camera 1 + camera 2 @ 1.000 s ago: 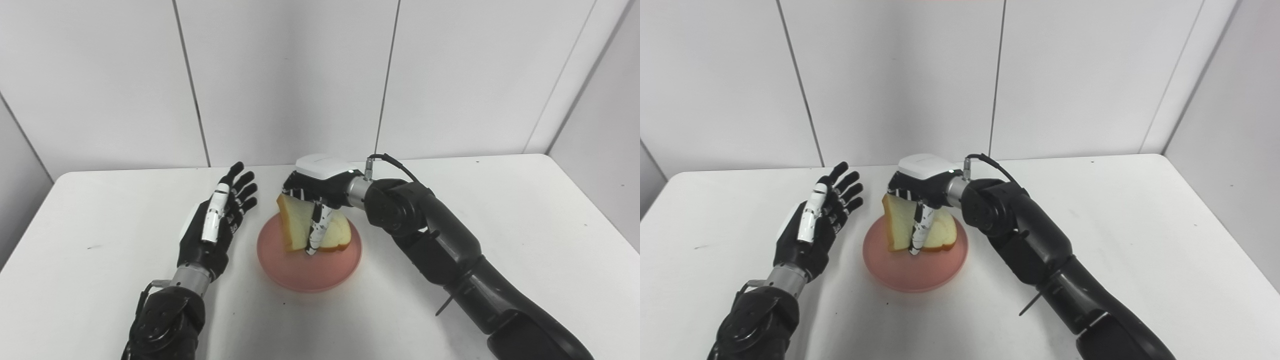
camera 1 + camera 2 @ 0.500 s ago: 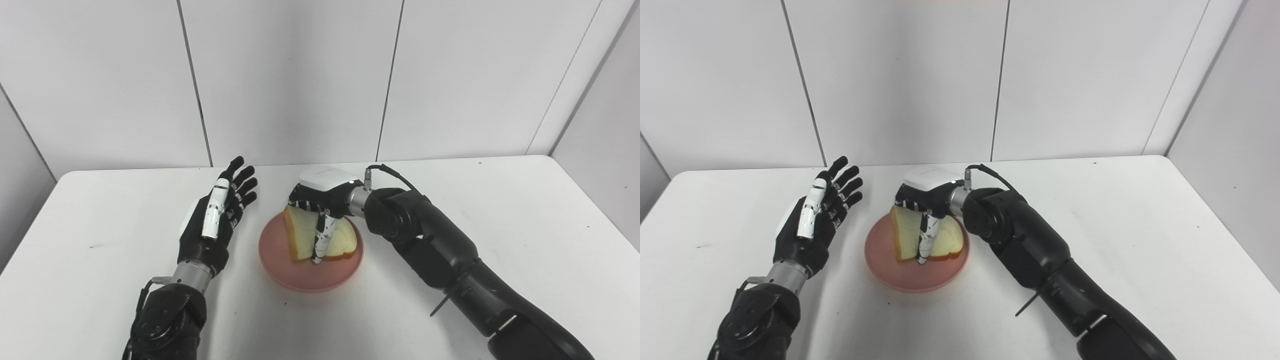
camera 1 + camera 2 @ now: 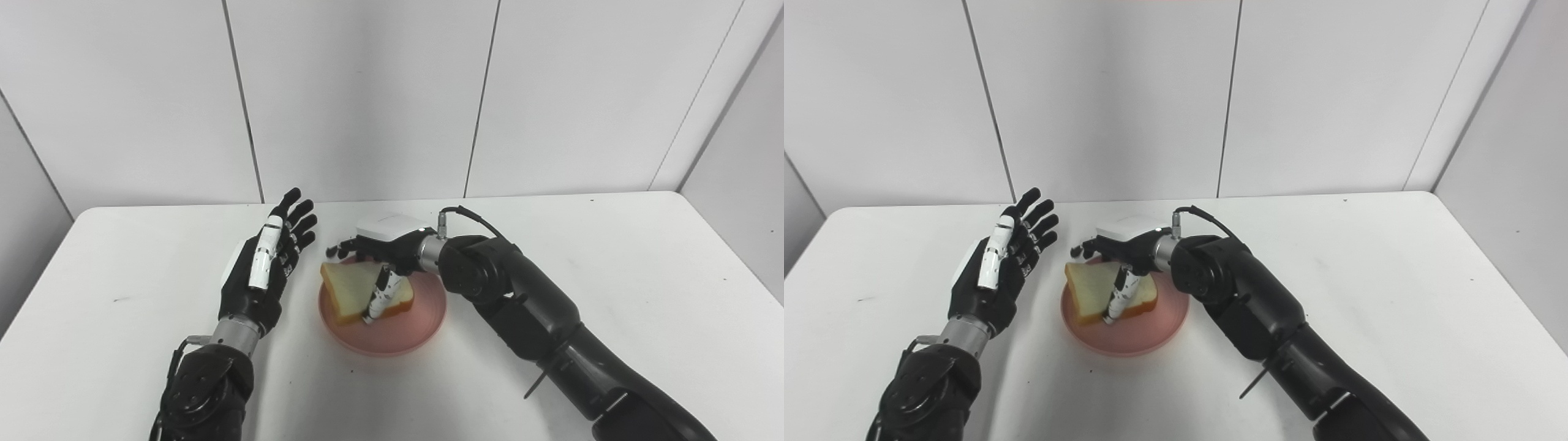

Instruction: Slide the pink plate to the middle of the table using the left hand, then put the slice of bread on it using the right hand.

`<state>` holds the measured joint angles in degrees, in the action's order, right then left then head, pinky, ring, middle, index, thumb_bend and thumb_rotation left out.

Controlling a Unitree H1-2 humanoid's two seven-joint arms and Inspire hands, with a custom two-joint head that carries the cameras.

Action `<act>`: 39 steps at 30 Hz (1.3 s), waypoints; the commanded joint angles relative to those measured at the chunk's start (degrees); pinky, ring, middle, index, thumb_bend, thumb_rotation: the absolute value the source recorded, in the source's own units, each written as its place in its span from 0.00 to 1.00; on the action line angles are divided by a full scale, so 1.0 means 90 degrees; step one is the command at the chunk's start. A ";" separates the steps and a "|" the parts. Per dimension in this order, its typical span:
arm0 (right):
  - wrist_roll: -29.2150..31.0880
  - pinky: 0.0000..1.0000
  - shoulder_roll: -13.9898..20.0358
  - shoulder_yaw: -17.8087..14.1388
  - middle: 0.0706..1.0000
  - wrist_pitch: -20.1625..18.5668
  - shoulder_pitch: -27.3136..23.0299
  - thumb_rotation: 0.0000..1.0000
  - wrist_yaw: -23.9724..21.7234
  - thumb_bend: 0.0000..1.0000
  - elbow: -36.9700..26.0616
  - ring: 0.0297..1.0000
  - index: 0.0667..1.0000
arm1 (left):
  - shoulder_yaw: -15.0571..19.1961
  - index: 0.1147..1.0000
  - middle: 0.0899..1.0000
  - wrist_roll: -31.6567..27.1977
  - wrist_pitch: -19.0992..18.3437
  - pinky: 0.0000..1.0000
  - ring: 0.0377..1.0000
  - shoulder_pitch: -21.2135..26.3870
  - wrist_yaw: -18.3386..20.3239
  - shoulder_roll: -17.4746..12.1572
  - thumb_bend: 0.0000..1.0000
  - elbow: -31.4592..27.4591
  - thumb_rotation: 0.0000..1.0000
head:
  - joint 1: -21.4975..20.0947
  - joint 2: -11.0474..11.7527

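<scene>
One second of change: the right hand (image 3: 381, 245) has lowered and its fingers now spread, only the thumb resting on the slice of bread (image 3: 361, 289), which has tipped from steeply tilted to nearly flat on the pink plate (image 3: 422, 318) mid-worktop (image 3: 612, 257). Placement appears essentially complete; withdrawal remains. The left hand (image 3: 264, 269), splayed and empty, waits just beside the plate.
</scene>
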<state>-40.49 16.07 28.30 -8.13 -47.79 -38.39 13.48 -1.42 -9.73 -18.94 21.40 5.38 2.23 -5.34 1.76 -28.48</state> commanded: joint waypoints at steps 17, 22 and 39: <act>-0.0455 0.97 0.0319 0.0147 1.00 -0.1193 -0.0552 0.34 -0.1270 1.00 -0.0934 1.00 0.98 | 0.0005 0.92 0.93 -0.0036 0.0020 0.95 0.93 0.0290 -0.0006 -0.0044 0.40 -0.0288 1.00 | -0.0015 -0.0038; -0.0416 1.00 0.0526 -0.0008 1.00 -0.1559 -0.0569 0.37 -0.1623 1.00 -0.1557 1.00 1.00 | 0.0005 0.92 0.93 -0.0027 -0.0008 0.95 0.93 0.0291 -0.0018 -0.0056 0.40 -0.0313 1.00 | -0.0023 -0.0033; 0.1512 0.89 0.0324 -0.2490 1.00 -0.1586 0.1096 0.69 0.0799 1.00 -0.2899 0.99 1.00 | 0.0076 0.92 0.93 -0.0122 -0.0041 0.96 0.93 0.0277 0.0017 -0.0118 0.39 -0.0305 1.00 | -0.0100 0.0099</act>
<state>-28.72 19.54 8.01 -22.18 -37.09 -34.61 -9.78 -1.21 -10.09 -20.29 21.63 5.23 1.10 -6.71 0.79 -27.51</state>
